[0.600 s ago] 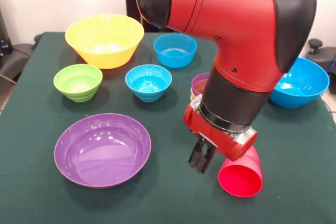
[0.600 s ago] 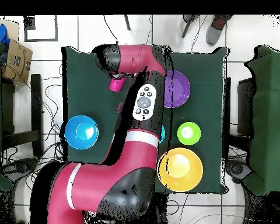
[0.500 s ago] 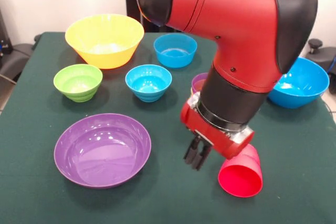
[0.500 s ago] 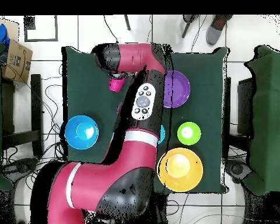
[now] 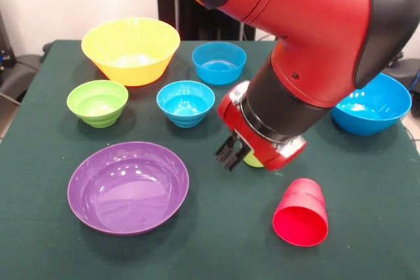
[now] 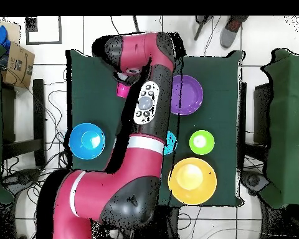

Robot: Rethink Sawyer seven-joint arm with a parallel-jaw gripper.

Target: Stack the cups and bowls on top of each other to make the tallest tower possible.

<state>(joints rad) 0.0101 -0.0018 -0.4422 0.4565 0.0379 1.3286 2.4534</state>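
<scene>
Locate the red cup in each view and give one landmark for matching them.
Front view: red cup lies on its side at lower right, mouth toward the camera.
Overhead view: only part shows at upper left, beside the arm.
Shared landmark: the purple bowl.

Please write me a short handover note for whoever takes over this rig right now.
Gripper: fingers close together, nothing seen in them, above the cloth just in front of the tower, whose lime green base is all that shows under the wrist.
Red cup: on its side near the front, mouth toward the camera, not stacked.
Bowls, all single and upright: yellow-orange bowl, green bowl, two small blue bowls, purple bowl, large blue bowl.
Done: how high the tower stands is hidden by the arm.
Left: the red cup and all six bowls.
</scene>
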